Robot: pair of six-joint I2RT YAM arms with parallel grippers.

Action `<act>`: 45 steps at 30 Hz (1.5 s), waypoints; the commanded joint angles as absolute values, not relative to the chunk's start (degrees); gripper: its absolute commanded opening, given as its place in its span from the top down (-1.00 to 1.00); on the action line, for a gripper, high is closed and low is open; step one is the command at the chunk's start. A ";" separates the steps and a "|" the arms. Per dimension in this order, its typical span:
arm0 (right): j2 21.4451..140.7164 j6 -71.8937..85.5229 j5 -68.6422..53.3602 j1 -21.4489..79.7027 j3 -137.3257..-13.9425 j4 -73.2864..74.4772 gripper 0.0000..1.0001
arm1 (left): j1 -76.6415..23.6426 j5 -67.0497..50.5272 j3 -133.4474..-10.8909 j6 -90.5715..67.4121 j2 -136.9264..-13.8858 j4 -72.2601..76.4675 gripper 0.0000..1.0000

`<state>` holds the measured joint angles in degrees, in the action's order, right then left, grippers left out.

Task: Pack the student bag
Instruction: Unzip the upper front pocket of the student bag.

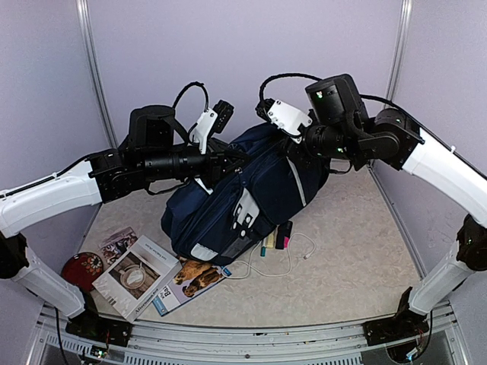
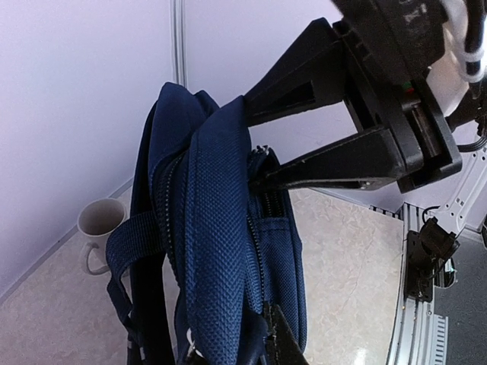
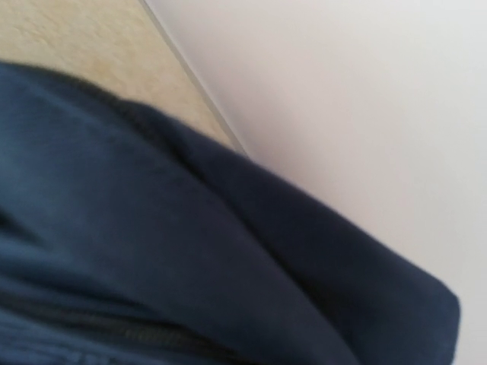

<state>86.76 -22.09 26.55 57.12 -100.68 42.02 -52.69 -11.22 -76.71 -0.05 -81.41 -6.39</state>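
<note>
The student bag, navy blue with white trim, lies slanted in the middle of the table, its top end raised toward the back. My left gripper is at the bag's upper left edge. In the left wrist view the left gripper is shut on a fold of the bag beside a zipper. My right gripper reaches the bag's top from the right. Seen from the left wrist, the right gripper has its black fingers spread apart, straddling the bag's upper edge. The right wrist view shows blurred bag fabric.
A white mug stands by the back wall behind the bag. Magazines, a picture book, a booklet and a red disc lie front left. A white cable and markers lie by the bag's front.
</note>
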 commanded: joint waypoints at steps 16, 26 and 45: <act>90.95 -22.76 29.86 54.90 -105.04 50.48 0.80 | -54.16 -13.24 -77.48 2.51 -79.30 -2.91 1.00; 81.53 -17.07 19.42 48.38 -95.33 38.10 1.00 | -51.96 -12.00 -74.90 0.07 -77.52 -1.38 1.00; 72.51 -7.54 -5.97 35.90 -87.92 16.65 1.00 | -49.75 -18.19 -67.31 0.53 -74.04 6.89 1.00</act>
